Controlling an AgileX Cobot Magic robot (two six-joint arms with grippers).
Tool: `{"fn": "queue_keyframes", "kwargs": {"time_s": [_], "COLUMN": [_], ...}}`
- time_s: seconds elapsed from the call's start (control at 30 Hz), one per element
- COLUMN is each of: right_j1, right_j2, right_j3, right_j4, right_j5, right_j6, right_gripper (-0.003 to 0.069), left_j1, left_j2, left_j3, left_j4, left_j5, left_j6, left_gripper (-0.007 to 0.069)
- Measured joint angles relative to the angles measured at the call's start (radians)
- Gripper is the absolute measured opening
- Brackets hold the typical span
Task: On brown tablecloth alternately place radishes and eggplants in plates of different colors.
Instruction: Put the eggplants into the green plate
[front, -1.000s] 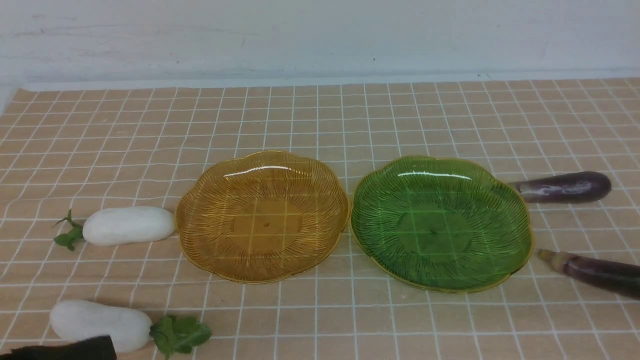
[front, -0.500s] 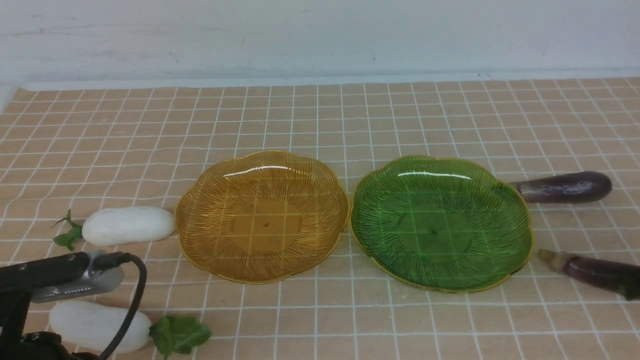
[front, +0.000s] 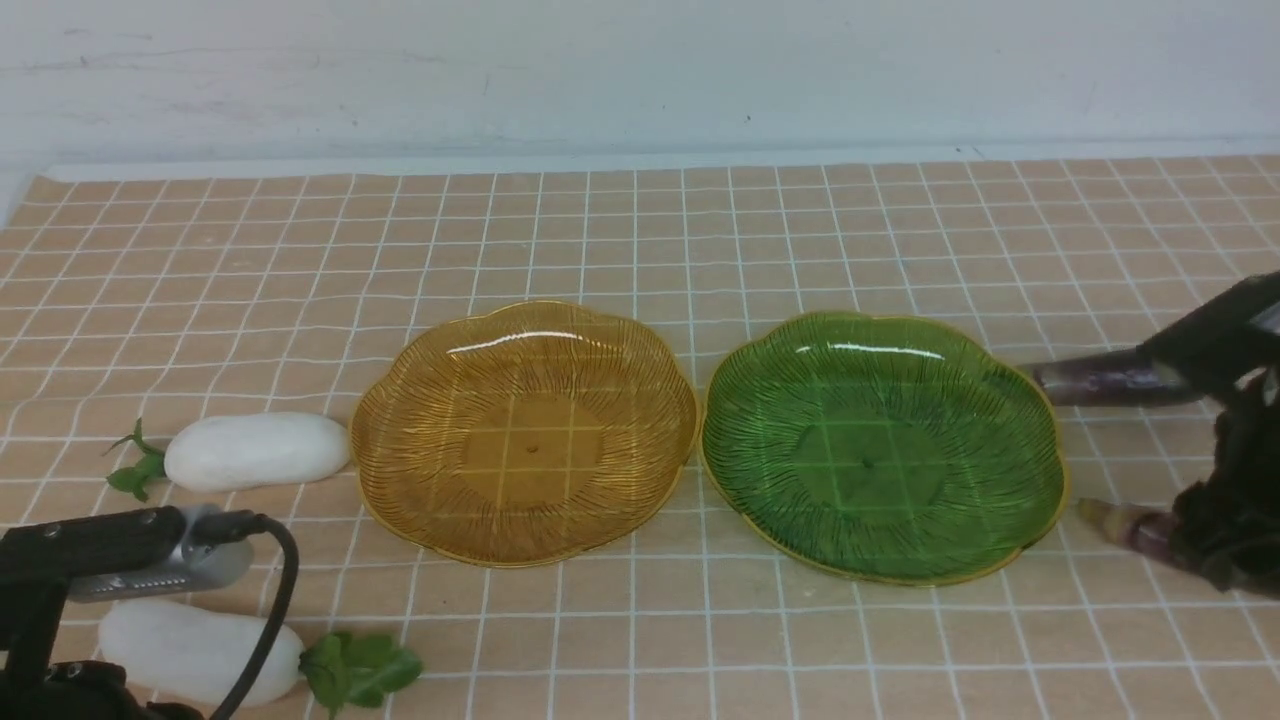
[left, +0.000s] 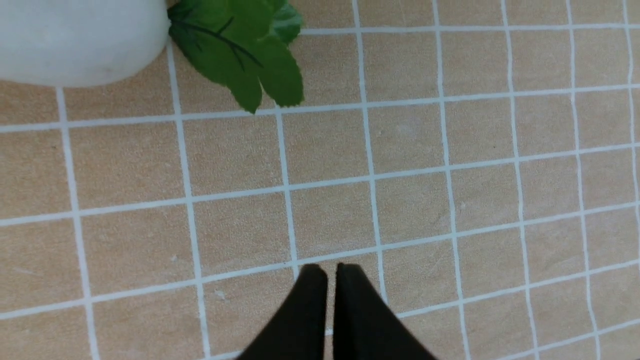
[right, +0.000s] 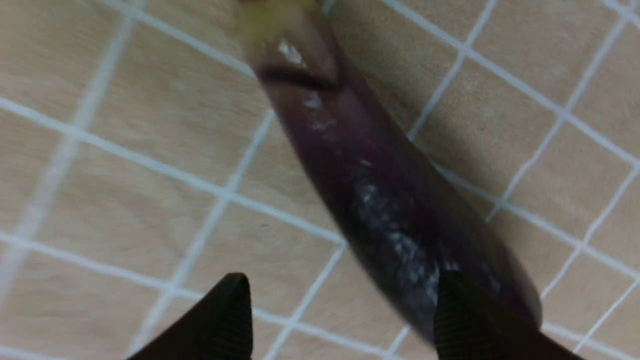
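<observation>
While the right jaws are hanging apart just above the nearer eggplant (right: 360, 165), the fruit is sitting off-centre between them; in the right wrist view its dark body is running slantwise across the gap and passing under one jaw, while the other jaw is standing over bare brown tablecloth (front: 640, 230); nothing is being held. Seen from the front, this eggplant is lying on the cloth-covered bench just beside the green plate (front: 1010, 400), its pale stem end pointing toward that plate and its body stretching off to the robot's right beneath the arm; the farther eggplant (front: 1095, 383) is lying behind it, stem likewise toward the plate. To my eye the grasp is calling for a sideways shift and a slight turn of the wrist, so that the jaws are straddling the long axis squarely before closing. The left jaws are sitting together over bare cloth near the leafy end of the nearer radish (left: 75, 40); the right arm is plainly the nearer one to the eggplants; the green plate and the amber plate (front: 400, 400) are both holding nothing.
</observation>
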Motion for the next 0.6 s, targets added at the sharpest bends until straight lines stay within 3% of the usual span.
{"fn": "queue_keyframes", "kwargs": {"time_s": [0.3, 0.43, 0.6], "right_j1": [0.001, 0.002, 0.002], "right_j2": [0.18, 0.185, 0.185], "right_j3": [-0.037, -0.037, -0.042], "right_j4": [-0.249, -0.27, -0.275], "right_j5": [-0.094, -0.091, -0.052], "right_j6": [-0.013, -0.013, 0.02], "right_gripper": [0.0457, 0.0412, 0.0404], "left_j1": [0.0, 0.0, 0.0], "left_j2": [0.0, 0.0, 0.0], "left_j3": [0.0, 0.0, 0.0], "left_j4": [-0.001, -0.001, -0.001], "left_j5": [-0.002, -0.002, -0.002], "left_j6": [0.0, 0.0, 0.0], "left_gripper": [0.0011, 0.0011, 0.0011]}}
